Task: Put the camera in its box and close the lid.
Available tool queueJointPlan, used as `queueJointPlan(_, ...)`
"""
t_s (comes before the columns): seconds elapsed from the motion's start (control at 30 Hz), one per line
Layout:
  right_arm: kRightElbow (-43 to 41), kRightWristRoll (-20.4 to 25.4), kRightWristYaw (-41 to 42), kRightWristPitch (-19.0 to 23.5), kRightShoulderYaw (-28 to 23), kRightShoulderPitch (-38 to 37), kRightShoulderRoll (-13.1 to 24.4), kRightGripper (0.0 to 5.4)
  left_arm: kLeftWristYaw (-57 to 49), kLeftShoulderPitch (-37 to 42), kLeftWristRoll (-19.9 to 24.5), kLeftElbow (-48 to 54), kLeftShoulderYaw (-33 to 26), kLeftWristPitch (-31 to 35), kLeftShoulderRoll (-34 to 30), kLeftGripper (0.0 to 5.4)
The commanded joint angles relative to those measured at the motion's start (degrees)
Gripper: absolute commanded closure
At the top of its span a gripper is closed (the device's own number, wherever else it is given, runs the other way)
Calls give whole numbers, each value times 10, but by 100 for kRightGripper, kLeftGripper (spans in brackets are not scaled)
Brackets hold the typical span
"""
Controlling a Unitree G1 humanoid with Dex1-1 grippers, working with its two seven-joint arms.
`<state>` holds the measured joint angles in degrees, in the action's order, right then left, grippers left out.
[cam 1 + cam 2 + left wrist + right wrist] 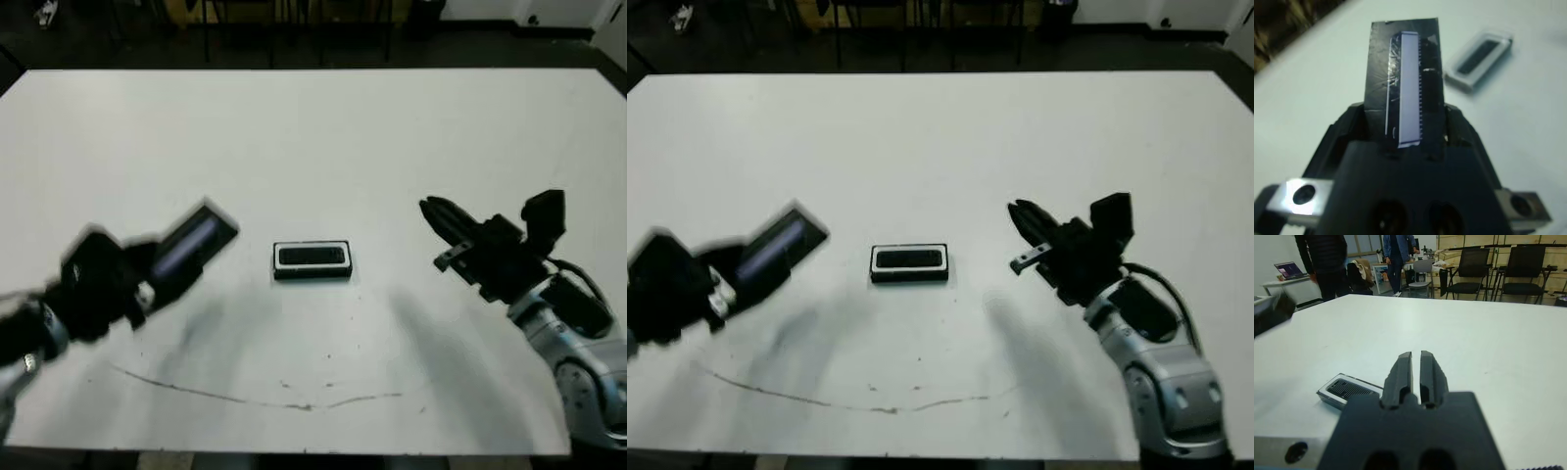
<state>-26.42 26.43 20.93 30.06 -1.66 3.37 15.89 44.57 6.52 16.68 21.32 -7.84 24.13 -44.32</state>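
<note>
1. Table (313, 127): white and mostly bare, with a thin dark scuff line along your near edge. The working area is its middle.
2. Right gripper (1416, 374): fingers pressed together on nothing. It hangs to the right of the box, apart from it.
3. Left gripper (147, 282): clamped on the lid (194, 247), which juts out from the fingers at a tilt, above the table and left of the box. The head views are blurred here; the left wrist view shows the grip plainly.
4. Lid: a thin, stiff slab with a glossy top. Judged light and slippery on the face, so keep hold by the edges, as now.
5. Box (312, 260): sits flat at mid-table, white lining showing round its contents. Judged light and likely to slide if pushed.
6. Camera (313, 257): the dark bar lies inside the box, so only the lid remains to fit.
</note>
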Motion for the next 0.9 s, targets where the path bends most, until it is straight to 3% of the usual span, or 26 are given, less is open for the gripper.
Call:
queueJointPlan(0.03, 17, 2, -5, 7, 5, -1, -10, 540, 71, 97, -16, -96, 58, -29, -22, 264)
queueJointPlan(0.13, 18, 2, -2, 7, 7, 0, -11, 540, 153, 192, -31, -197, 116, -56, -21, 264)
queueJointPlan(0.23, 9, 5, -6, 17, 6, -2, -9, 540, 225, 278, -55, -284, 177, -40, -13, 264)
queueJointPlan(0.4, 9, 7, -6, 18, 0, -1, -3, 540, 290, 357, -102, -382, 249, -67, 25, 264)
queueJointPlan(0.6, 6, 11, -6, 28, -7, 2, 5, 540, 335, 390, -111, -493, 268, -124, 85, 264)
queueJointPlan(0.9, 12, 13, -4, 28, -11, 8, 10, 540, 364, 414, -103, -631, 255, -152, 164, 264)
